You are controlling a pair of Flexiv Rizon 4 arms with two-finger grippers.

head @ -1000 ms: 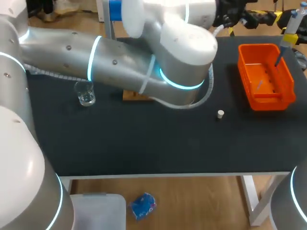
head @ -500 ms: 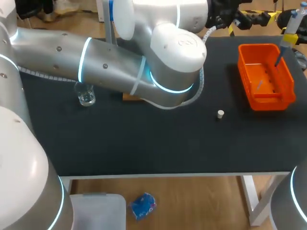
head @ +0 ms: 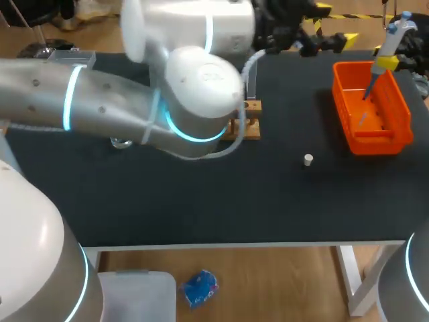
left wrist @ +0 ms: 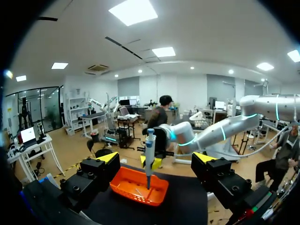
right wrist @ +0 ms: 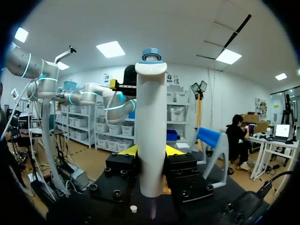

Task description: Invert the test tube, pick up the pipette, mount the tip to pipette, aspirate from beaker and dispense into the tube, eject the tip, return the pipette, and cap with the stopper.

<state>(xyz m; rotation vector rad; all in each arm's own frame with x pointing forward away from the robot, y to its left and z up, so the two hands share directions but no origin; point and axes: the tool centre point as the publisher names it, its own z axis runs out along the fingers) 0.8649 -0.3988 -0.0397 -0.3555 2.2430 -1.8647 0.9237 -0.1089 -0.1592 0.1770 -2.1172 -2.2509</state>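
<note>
1. The right claw (right wrist: 151, 152) is clamped on the pipette (right wrist: 151, 136), one finger on each side of its white body, and holds it upright with the plunger end on top.
2. The upright hold makes sense. The thin lower end points straight down into the orange bin (head: 355, 65), where a few loose tips (head: 362, 121) lie. I'd judge that mounting a tip is the step in hand. Whether one is already seated I cannot tell.
3. The right wrist looks level, with its fingers reaching sideways over the bin rather than down, which keeps the pipette vertical.
4. The left claw (left wrist: 156, 158) gapes wide and holds nothing. It faces the bin and pipette from across the table (head: 201, 201), well apart from both.
5. The left arm comes in from the left and is held high over the back half of the table. Its elbow (head: 201, 94) is bent above the middle and its wrist is lifted toward the far edge. It is moving, leaving the bin side free.
6. The stopper (head: 308, 159) stands alone on the black top between rack and bin, probably kept clear for the final capping.
7. The wooden rack (head: 247, 129) shows just past the elbow. A clear tube (head: 252, 86) seems to stand in it, though the arm hides part of it.
8. The beaker (head: 121, 141) is farthest from the pipette and peeks out from under the left forearm. Drawing from it means crossing the whole table, and that arm overhead could get in the way.
</note>
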